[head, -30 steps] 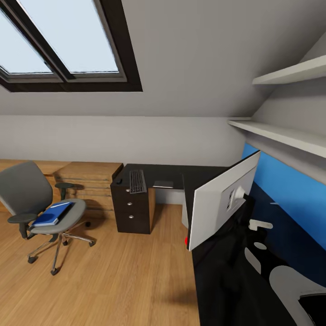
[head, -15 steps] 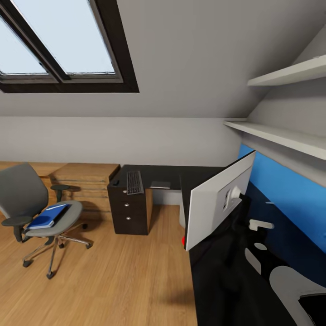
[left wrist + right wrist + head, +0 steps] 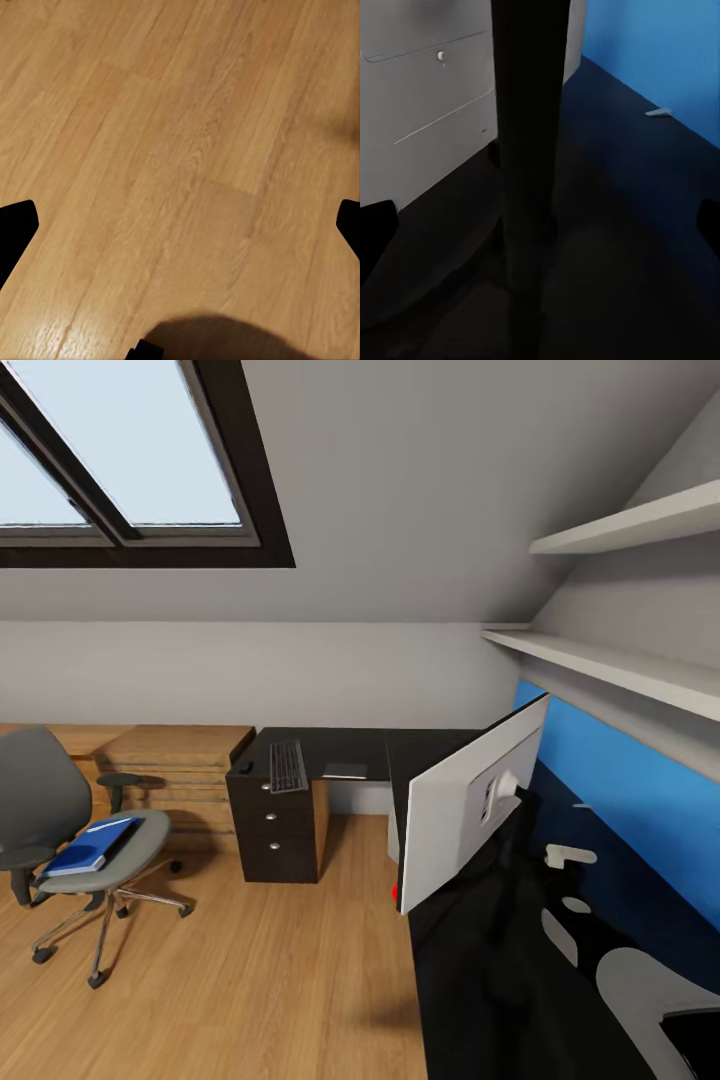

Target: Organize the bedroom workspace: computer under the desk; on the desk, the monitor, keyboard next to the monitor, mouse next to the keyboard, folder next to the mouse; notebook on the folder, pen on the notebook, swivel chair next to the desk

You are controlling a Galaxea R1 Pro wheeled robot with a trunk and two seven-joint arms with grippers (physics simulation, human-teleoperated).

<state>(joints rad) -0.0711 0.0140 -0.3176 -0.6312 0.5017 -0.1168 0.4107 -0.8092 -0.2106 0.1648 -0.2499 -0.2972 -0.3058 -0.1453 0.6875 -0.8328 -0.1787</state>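
View panned right since a second ago, camera not objects: swivel chair (image 3: 60, 830) with folder (image 3: 90, 847) on seat far left, keyboard (image 3: 287, 765) on desk (image 3: 350, 748), monitor (image 3: 470, 805) right; both claws spread, empty; folder fetch pending.

The left gripper (image 3: 180, 229) has plain matte black fingers (image 3: 15, 232), flat-sided and cut to blunt angled tips, without markings, screws or cables that can be made out; a small black block (image 3: 146, 350) of the same gripper sits at the picture's lower edge. The right gripper (image 3: 540, 229) has the same unmarked black fingers (image 3: 373, 236). In the head view, the right arm (image 3: 650, 985) is a smooth pale grey rounded shell around a dark recess
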